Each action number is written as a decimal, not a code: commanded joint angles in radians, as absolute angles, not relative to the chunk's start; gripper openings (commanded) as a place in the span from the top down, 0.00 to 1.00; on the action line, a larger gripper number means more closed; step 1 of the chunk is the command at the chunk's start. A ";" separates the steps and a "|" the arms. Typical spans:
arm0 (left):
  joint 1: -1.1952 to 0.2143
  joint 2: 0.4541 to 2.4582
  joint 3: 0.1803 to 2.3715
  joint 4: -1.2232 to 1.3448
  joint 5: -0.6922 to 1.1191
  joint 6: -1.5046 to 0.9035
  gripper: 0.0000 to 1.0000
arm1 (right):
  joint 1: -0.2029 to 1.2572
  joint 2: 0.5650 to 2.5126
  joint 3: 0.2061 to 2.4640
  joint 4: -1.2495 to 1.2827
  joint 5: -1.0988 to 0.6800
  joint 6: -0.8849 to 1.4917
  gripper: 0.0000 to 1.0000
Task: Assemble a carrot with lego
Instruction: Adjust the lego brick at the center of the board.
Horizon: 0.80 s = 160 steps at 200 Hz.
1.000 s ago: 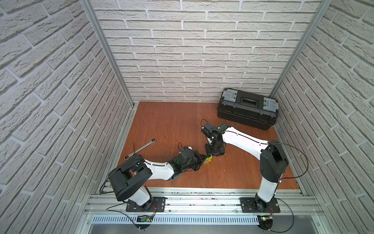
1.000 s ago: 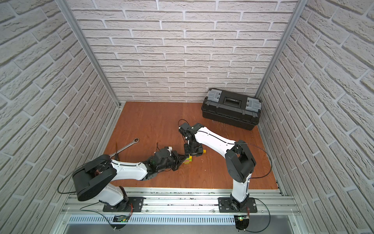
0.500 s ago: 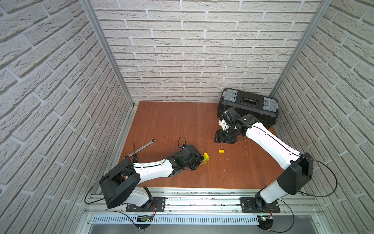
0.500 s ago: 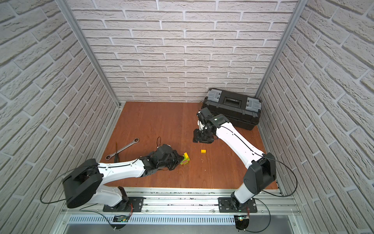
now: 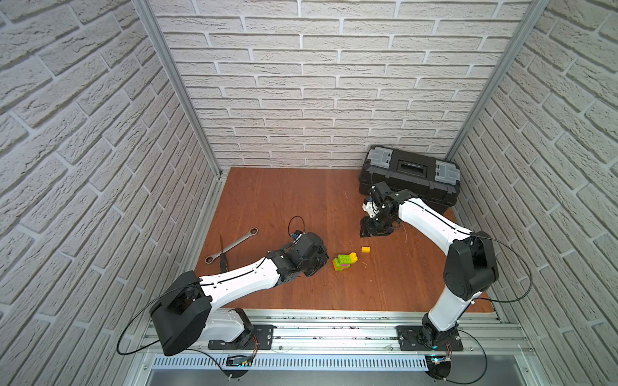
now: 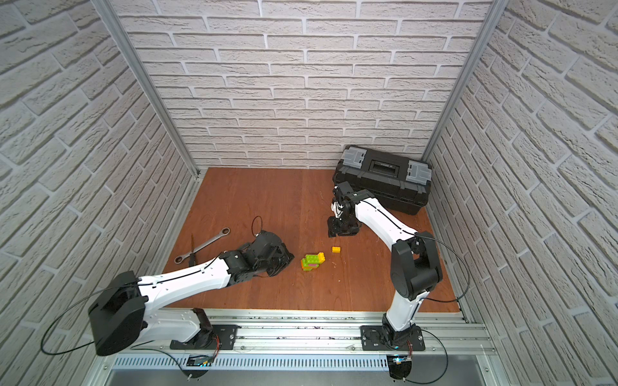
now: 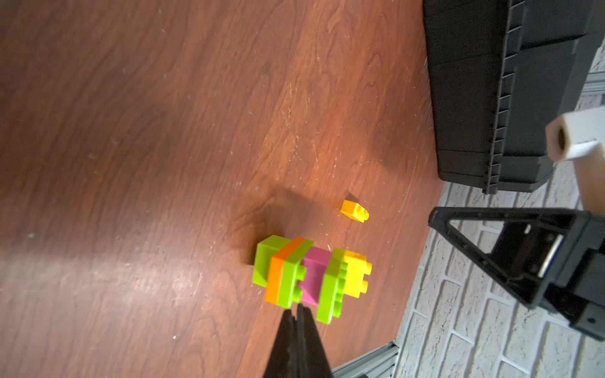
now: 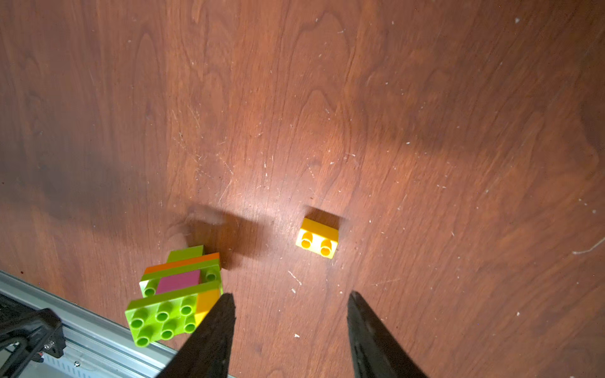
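Note:
The carrot [image 5: 343, 262] [image 6: 311, 261] [image 7: 311, 278] [image 8: 173, 294] stands upright on the wooden floor: lime green, orange and pink layers with one yellow piece at its end. A loose yellow lego brick [image 5: 366, 249] [image 6: 336, 249] [image 7: 354, 211] [image 8: 317, 242] sits studs up just beyond it. My left gripper [image 5: 325, 260] [image 7: 297, 309] is shut and empty, its tip raised a little left of the stack. My right gripper [image 5: 371, 233] [image 8: 289, 297] hangs open and empty farther back, apart from both.
A black toolbox [image 5: 408, 177] [image 7: 484, 98] stands at the back right, close behind the right arm. A metal wrench [image 5: 232, 249] and a black-handled screwdriver [image 5: 222, 259] lie at the left. The metal rail [image 8: 98, 343] borders the front edge.
Both grippers were at the stack a second ago. The right arm has pulled back toward the toolbox, leaving a yellow brick loose. The left gripper has drawn back left.

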<state>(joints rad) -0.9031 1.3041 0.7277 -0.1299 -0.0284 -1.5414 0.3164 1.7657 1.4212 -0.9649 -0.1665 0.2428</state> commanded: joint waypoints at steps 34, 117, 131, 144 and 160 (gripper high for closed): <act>-0.893 1.209 0.774 -0.268 -0.112 -1.482 0.95 | 0.281 1.880 1.434 -0.928 -0.160 0.248 0.45; -0.888 1.171 0.810 -0.397 -0.147 -1.405 0.46 | 0.284 1.892 1.307 -0.910 -0.193 0.348 0.52; -0.888 1.175 0.814 -0.399 -0.147 -1.399 0.46 | 0.284 1.884 1.276 -0.907 -0.187 0.365 0.53; -0.887 1.180 0.822 -0.396 -0.140 -1.387 0.44 | 0.284 1.863 1.250 -0.905 -0.167 0.386 0.52; -0.888 1.187 0.834 -0.401 -0.132 -1.373 0.40 | 0.283 1.822 1.229 -0.900 -0.164 0.401 0.47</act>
<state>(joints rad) -0.8921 1.1835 0.8017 -0.3798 -0.1249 -1.4155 0.2840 1.8835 1.2743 -0.8921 -0.1982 0.3546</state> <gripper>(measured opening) 0.582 0.499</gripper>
